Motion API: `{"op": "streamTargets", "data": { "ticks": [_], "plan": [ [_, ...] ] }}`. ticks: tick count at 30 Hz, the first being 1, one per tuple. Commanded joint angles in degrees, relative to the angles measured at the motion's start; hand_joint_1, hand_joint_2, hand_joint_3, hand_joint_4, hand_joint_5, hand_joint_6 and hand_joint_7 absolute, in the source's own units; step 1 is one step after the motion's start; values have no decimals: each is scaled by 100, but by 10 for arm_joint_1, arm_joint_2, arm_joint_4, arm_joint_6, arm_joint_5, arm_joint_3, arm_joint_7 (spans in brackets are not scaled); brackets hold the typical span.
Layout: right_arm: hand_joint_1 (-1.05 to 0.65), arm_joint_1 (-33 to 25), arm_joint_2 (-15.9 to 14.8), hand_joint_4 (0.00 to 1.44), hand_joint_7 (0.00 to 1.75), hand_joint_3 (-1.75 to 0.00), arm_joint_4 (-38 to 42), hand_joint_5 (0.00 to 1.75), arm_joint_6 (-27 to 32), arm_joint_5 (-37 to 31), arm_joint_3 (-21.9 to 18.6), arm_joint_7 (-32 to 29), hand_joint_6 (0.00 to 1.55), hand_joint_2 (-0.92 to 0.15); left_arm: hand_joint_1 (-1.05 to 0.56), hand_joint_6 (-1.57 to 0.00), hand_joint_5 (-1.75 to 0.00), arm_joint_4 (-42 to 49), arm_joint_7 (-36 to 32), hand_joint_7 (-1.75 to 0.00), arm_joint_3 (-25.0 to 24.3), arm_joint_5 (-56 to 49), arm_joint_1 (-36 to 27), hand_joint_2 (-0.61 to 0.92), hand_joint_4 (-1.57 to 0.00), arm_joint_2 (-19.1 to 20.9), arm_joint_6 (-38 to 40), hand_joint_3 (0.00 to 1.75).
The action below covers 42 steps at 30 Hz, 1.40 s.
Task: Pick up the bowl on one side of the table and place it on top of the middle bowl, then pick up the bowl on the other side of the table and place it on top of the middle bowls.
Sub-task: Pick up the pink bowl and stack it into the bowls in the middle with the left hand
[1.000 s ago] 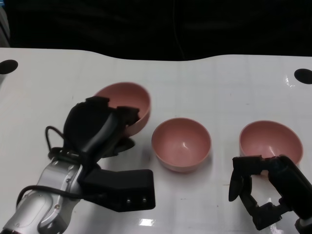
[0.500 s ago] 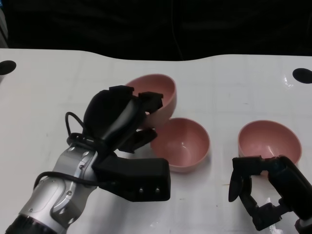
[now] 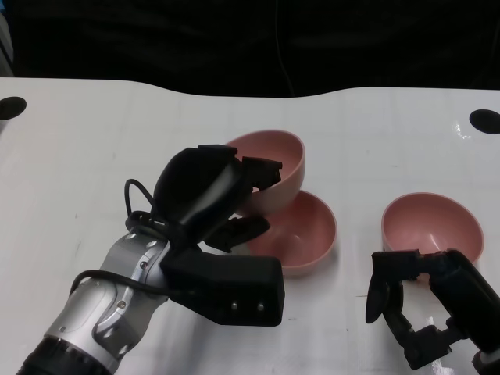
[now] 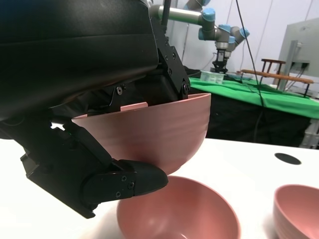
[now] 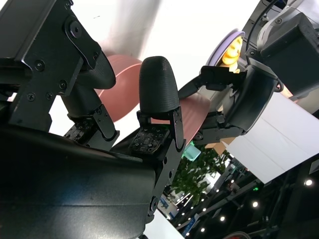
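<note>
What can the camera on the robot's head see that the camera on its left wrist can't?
Only the head view shows the right hand, closed and holding nothing, just in front of the right bowl, and the whole white table. Only the left wrist view shows the room beyond: a green-covered table and a blue-jointed robot arm. It also shows a gap under the held bowl. Both show the left hand gripping the held bowl above the middle bowl.
</note>
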State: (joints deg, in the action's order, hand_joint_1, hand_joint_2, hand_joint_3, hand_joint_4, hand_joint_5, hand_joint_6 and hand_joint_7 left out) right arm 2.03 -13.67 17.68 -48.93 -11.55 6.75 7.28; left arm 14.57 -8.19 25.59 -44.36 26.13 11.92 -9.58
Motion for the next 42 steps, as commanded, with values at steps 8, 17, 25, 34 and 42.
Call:
{"op": "streamTargets", "data": {
  "ticks": [8,17,25,34,42],
  "plan": [
    [23,-6,-4,96,140,-171,-6,175,3,7,0,4,90,-9,-26,-83,-168,61,21,-124,25,9,41,55,-83,-17,-32,99],
    [22,-5,-5,96,139,-169,-3,175,-1,6,-1,5,90,-11,-29,-83,-169,61,37,-124,30,4,44,60,-83,-19,-25,90],
    [22,-5,-5,96,139,-169,-6,174,1,10,0,8,90,-10,-28,-88,-163,80,21,-105,61,-38,55,63,-85,-11,-35,78],
    [21,-6,-5,96,139,-173,-8,173,2,7,-1,8,90,-8,-30,-88,-161,102,0,-101,89,-81,64,77,-84,-9,-42,49],
    [23,-7,-5,96,139,-173,-11,173,5,10,-1,11,90,-9,-31,-89,-137,112,-19,-85,94,-86,63,89,-88,-3,-64,28]
  ]
}}
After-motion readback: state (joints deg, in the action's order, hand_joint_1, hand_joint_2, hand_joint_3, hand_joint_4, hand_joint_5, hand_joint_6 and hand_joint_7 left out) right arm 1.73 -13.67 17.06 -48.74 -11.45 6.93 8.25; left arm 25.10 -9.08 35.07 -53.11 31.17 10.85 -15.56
